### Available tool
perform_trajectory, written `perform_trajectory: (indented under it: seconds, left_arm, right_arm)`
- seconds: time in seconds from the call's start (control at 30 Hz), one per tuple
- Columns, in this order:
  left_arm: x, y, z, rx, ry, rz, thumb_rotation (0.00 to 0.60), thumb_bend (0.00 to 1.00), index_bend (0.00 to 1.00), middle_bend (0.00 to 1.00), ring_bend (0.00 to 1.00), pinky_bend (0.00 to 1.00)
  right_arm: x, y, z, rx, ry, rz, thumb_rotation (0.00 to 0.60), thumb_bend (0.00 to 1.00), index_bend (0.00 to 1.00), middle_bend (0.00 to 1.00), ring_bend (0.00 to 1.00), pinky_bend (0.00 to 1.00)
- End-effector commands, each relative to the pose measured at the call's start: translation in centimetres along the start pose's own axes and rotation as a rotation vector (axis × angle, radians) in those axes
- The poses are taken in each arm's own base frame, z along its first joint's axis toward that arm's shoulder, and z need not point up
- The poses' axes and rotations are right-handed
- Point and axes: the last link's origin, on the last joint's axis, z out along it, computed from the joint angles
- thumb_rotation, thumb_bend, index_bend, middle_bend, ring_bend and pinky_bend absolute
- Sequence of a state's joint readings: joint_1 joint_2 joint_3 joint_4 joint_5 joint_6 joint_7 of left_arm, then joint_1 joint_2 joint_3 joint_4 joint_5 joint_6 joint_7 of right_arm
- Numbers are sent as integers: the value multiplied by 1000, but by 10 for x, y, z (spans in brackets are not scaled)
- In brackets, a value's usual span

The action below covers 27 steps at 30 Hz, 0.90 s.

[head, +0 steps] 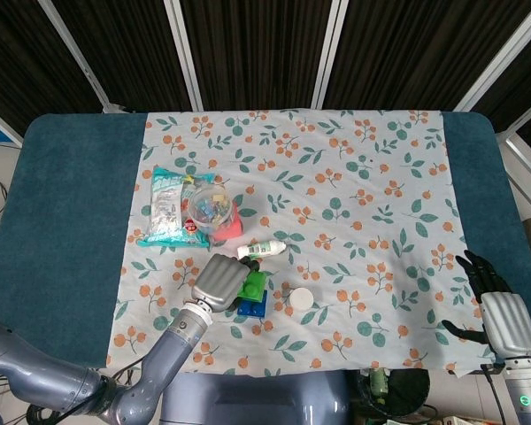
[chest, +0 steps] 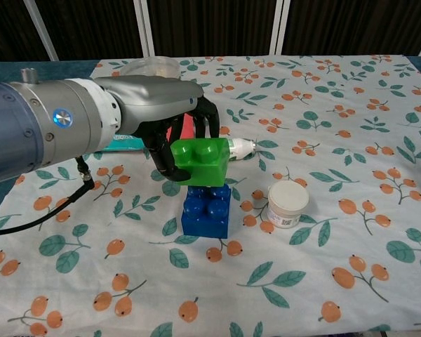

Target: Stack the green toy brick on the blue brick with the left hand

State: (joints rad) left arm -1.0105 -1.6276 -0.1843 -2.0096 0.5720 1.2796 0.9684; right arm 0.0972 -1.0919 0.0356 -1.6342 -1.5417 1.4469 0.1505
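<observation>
Head view high up, looking straight down on the whole table (head: pixel 62 204), chest view low and close, looking across, both showing the bricks (chest: pixel 205 184).

left hand (chest: pixel 170 133) gripping (fingers curled), right hand (head: pixel 498 310) spread

— What does the robot's body look like?

— The left arm (chest: pixel 49 130) is a thick cylinder of smooth grey metal with a small round blue light on its side. A thin black cable (chest: pixel 63 203) loops beneath it. The left hand (chest: pixel 165 116) has a silver-grey back and black fingers (chest: pixel 205 116).

— And the other side?

— The right hand (head: pixel 500 314) matches: grey back, black fingers, on a grey wrist.
</observation>
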Motion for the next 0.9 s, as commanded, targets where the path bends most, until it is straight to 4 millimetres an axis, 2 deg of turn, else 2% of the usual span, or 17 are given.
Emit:
perform_trajectory:
  seconds: [0.03, 0.9]
  left_arm:
    - [0, 1, 2, 4, -1, 3, 600, 361, 527, 547, 455, 534]
    - [-12, 21, 19, 16, -48, 51, 600, 361, 530, 549, 456, 536]
  right_arm:
    - [0, 0, 0, -1, -1, 1, 600, 97, 0, 0, 0, 204]
    - [0, 1, 1, -5, -3, 17, 600, 118, 0, 0, 0, 204]
